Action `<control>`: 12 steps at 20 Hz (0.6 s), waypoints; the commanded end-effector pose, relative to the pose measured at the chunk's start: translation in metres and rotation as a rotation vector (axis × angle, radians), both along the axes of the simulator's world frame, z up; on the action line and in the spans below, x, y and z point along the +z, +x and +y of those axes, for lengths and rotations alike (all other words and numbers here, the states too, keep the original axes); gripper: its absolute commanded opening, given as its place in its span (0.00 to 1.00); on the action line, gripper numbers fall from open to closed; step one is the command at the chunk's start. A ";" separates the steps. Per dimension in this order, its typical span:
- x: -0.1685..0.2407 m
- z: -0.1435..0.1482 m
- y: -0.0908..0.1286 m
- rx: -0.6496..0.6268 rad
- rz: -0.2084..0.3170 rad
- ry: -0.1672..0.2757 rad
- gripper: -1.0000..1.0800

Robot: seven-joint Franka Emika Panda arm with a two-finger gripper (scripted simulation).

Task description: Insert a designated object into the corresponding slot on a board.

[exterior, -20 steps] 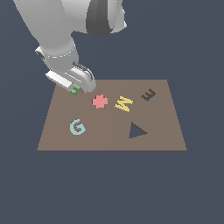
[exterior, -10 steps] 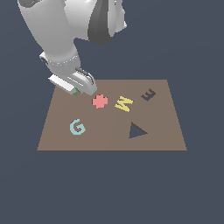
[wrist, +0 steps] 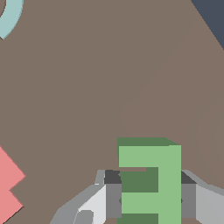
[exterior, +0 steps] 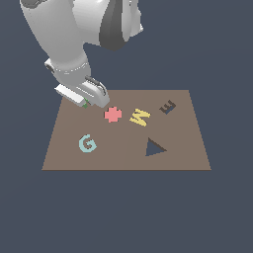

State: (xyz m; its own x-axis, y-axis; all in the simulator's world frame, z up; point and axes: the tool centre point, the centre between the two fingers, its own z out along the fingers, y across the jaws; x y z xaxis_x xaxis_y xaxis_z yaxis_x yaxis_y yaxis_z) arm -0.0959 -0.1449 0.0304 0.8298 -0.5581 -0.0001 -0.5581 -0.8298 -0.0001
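The bright green letter-shaped piece (wrist: 151, 183) lies on the brown board (exterior: 118, 155) near its far corner on the exterior view's left. In the exterior view only a sliver of it (exterior: 86, 104) shows under the hand. My gripper (wrist: 151, 199) stands over it, with a finger against each side of the piece, so it is shut on it. In the exterior view the gripper (exterior: 87, 102) is low at the board. The dark E-shaped slot (exterior: 167, 106) is tilted, near the far corner on the exterior view's right, well away from the gripper.
On the board are a pink cross (exterior: 113, 114), a yellow W (exterior: 140, 117), a teal G (exterior: 87, 144) and a dark triangular recess (exterior: 154, 147). The cross (wrist: 6, 188) and G (wrist: 11, 17) also show in the wrist view. The arm bulks over the board's far left.
The hand has come down a little toward the board over the green piece. The arm above it has shifted slightly to the exterior view's right.
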 end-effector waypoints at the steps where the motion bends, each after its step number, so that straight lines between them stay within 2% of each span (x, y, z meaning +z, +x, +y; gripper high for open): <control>1: 0.000 0.000 0.000 0.001 0.000 0.000 0.00; 7: 0.000 0.000 0.006 0.044 0.000 0.000 0.00; 12: 0.000 0.001 0.019 0.129 0.000 0.000 0.00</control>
